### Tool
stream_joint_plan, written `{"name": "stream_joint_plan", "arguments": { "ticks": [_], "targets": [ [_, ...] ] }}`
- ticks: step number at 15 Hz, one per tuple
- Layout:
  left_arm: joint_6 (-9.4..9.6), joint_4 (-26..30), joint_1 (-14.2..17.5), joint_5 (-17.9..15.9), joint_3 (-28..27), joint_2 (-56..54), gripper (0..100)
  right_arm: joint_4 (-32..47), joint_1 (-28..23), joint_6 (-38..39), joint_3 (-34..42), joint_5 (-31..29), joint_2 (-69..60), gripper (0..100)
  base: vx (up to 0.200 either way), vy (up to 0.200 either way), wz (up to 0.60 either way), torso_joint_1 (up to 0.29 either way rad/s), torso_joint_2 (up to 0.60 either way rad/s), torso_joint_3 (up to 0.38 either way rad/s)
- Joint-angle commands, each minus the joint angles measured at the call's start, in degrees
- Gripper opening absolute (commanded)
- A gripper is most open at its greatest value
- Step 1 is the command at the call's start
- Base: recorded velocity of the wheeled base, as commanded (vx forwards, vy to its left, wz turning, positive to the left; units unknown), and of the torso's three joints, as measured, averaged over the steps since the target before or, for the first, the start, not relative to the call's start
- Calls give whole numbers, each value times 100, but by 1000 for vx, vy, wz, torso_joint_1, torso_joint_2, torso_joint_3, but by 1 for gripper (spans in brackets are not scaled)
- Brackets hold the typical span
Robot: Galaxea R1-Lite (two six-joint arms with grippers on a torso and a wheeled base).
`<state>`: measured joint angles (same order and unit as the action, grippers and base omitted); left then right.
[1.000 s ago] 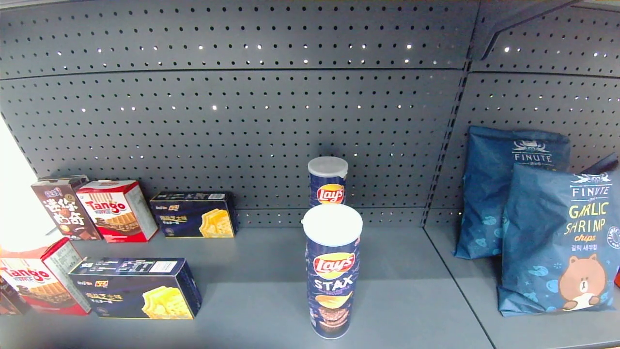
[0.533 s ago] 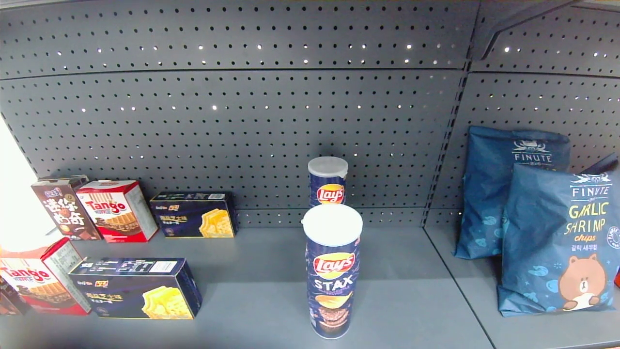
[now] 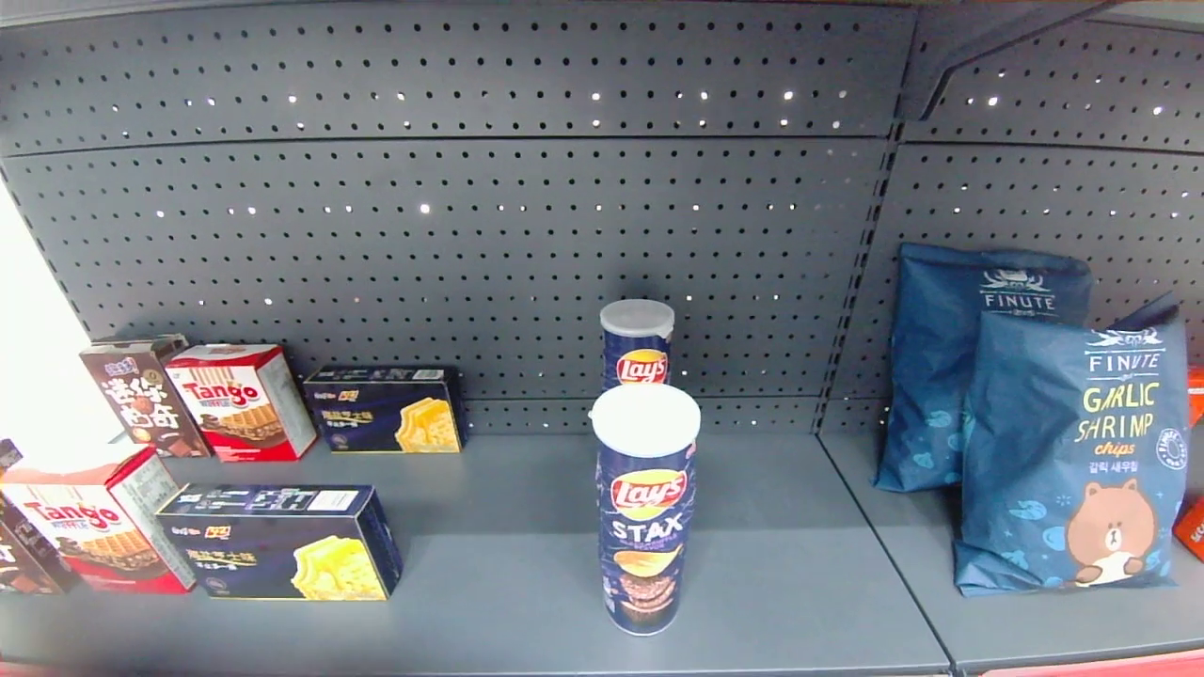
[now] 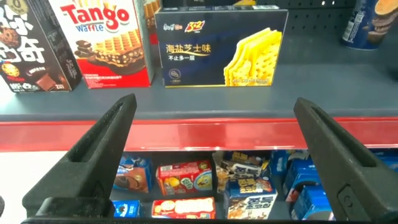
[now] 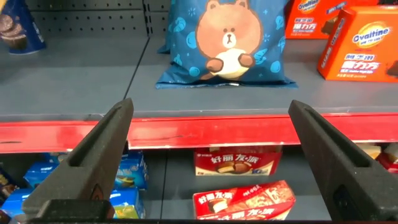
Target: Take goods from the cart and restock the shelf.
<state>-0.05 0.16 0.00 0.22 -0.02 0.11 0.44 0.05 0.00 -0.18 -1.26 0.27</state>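
Observation:
The grey shelf point(image 3: 771, 564) holds two dark blue chip cans, one in front point(image 3: 646, 508) and one behind point(image 3: 638, 343) it by the pegboard. Dark blue cracker boxes point(image 3: 282, 543) point(image 3: 386, 411), red wafer boxes point(image 3: 85, 531) point(image 3: 243, 401) and a brown box point(image 3: 143, 395) stand at the left. Blue shrimp chip bags point(image 3: 1072, 461) point(image 3: 941, 367) lean at the right. My left gripper point(image 4: 214, 155) hangs open in front of the red shelf edge point(image 4: 199, 134), facing a cracker box point(image 4: 221, 46). My right gripper point(image 5: 214, 158) is open before the bear bag point(image 5: 227, 40). Neither holds anything.
A lower shelf below the red edge is packed with snack boxes point(image 4: 186, 180) point(image 5: 236, 162). Orange boxes point(image 5: 360, 40) stand beside the bear bag. Bare shelf floor lies between the front can and the boxes, and between the can and the bags point(image 3: 800, 508).
The whole head picture has shifted slightly, so the camera moved back a little; the shelf's red front edge now shows at the bottom. The goods themselves stay put.

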Motion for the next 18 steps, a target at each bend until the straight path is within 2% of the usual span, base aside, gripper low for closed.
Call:
{"name": "stream_joint_plan", "arguments": {
  "ticks": [1,5,7,18],
  "targets": [
    [-4,2,0,4,2,-2,100,0,4,0,1,-6,8,100,0,0,0,0,0,0],
    [-4,2,0,4,2,-2,100,0,4,0,1,3,8,100,0,0,0,0,0,0],
    [-4,2,0,-4,2,-2,100,0,4,9,1,-6,8,100,0,0,600,10,-2,5],
    [5,2,0,-4,2,-2,100,0,4,0,1,-6,8,100,0,0,0,0,0,0]
  ]
}}
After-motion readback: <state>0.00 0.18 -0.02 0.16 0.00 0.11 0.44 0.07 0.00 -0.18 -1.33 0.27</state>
